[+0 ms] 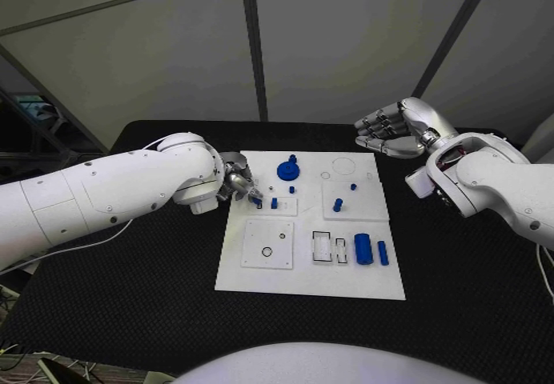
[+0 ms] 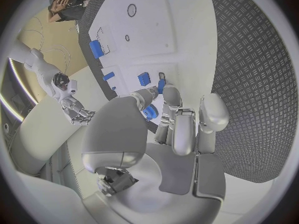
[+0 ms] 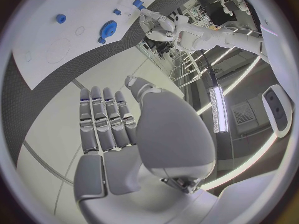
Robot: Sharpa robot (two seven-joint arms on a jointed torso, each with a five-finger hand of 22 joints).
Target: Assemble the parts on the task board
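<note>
my left silver hand [image 1: 239, 182] pinches a small blue plastic peg [image 2: 148, 113] over the white flat task board's [image 1: 310, 280] upper left. my right silver hand [image 1: 391, 126] hovers off the far edge, fingers straight, side by side, empty. a blue toothed gear [image 1: 287, 170] is seated; a blue cylinder [image 1: 363, 248] and a blue bar [image 1: 382, 253] lie loose. task looks under half done.

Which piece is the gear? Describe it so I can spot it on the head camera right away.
Start at the white task board mid-table and look to its far edge. The gear sits there left of centre, just right of the left hand. It is the one round, disc-shaped blue part with a knob on top; its neighbours are thin pegs.
</note>
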